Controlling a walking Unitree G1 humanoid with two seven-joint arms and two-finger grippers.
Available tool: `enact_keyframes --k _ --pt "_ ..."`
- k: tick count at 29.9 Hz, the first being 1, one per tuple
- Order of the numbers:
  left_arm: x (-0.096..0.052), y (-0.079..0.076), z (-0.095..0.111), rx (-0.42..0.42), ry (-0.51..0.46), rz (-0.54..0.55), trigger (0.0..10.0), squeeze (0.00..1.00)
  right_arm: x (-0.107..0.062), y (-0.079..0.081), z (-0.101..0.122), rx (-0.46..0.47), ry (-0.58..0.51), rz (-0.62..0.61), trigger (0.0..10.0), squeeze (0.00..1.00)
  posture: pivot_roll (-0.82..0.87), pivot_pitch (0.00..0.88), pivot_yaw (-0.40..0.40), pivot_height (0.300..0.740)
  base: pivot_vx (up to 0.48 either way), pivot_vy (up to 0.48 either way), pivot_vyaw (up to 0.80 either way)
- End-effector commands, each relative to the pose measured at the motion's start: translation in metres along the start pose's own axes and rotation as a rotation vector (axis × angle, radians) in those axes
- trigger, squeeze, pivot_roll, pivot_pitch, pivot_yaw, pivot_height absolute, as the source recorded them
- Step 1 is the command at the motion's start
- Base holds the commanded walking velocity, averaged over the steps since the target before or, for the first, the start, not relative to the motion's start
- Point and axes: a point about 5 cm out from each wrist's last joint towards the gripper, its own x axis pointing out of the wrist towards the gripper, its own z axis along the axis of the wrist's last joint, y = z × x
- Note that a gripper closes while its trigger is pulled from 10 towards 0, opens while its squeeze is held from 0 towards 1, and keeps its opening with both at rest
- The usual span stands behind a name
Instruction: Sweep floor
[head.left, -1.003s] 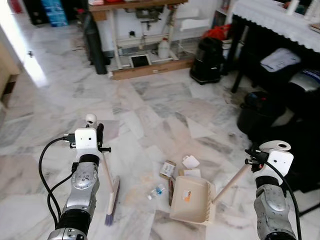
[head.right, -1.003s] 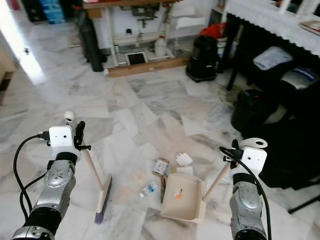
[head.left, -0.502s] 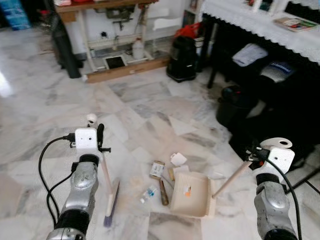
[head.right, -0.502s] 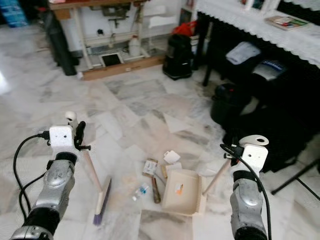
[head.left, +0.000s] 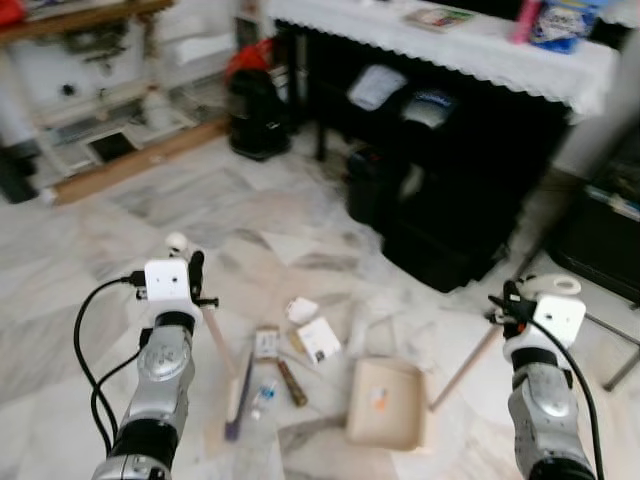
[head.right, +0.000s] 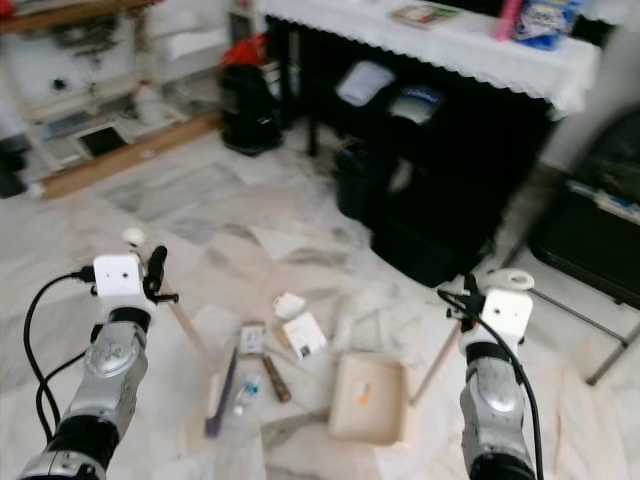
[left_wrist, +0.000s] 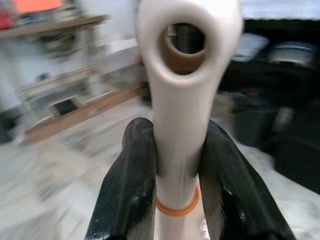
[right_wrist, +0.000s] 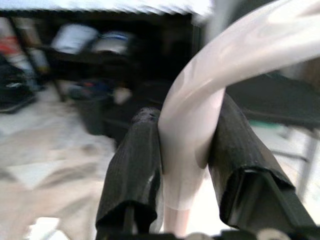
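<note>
My left gripper (head.left: 190, 283) is shut on the cream handle of a broom (head.left: 217, 340), whose brush head (head.left: 238, 402) rests on the marble floor. The left wrist view shows both fingers (left_wrist: 132, 170) clamped on the handle just under its hanging hole. My right gripper (head.left: 512, 308) is shut on the long handle of a cream dustpan (head.left: 385, 403) lying flat on the floor. Between brush and pan lies litter: a small box (head.left: 266, 343), a white card (head.left: 320, 338), a brown stick (head.left: 291, 381), a tiny bottle (head.left: 262, 393).
A black table with a white lace cloth (head.left: 450, 45) stands ahead on the right, dark bags and bins (head.left: 440, 225) beneath it. A black bag (head.left: 258, 100) and a wooden plank (head.left: 130, 165) lie far left. A metal stand leg (head.left: 615, 335) crosses the right edge.
The whole view has swung to the right, so the black table now stands ahead. Both grippers keep their hold; broom, dustpan and litter stay close together.
</note>
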Motion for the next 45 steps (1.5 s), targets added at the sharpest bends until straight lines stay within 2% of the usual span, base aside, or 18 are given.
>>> enact_keyframes --k 1,8,17,25,45 --pt "0.002 0.003 0.006 0.012 -0.029 0.005 10.0 0.0 0.006 -0.002 0.011 -0.003 -0.052 -0.007 10.0 0.0 -0.06 0.0 0.02 0.74 0.0 0.0 -0.74" --pt "0.003 0.005 0.007 0.01 -0.033 0.016 10.0 0.0 0.006 -0.001 0.012 -0.009 -0.06 -0.005 10.0 0.0 -0.07 0.0 0.021 0.74 0.0 0.0 -0.65" --pt "0.004 0.007 0.009 0.015 -0.042 0.027 10.0 0.0 0.005 0.002 0.012 -0.006 -0.068 0.008 10.0 0.0 -0.06 0.0 0.02 0.74 0.0 0.0 0.0" --pt "0.005 0.016 0.011 0.033 -0.051 0.056 10.0 0.0 0.005 0.003 0.011 -0.003 -0.062 0.018 10.0 0.0 -0.06 0.0 0.015 0.74 0.0 0.0 0.0" --pt "0.005 0.016 0.011 0.037 -0.048 0.055 10.0 0.0 0.005 0.003 0.01 -0.004 -0.058 0.024 10.0 0.0 -0.06 0.0 0.02 0.74 0.0 0.0 0.0"
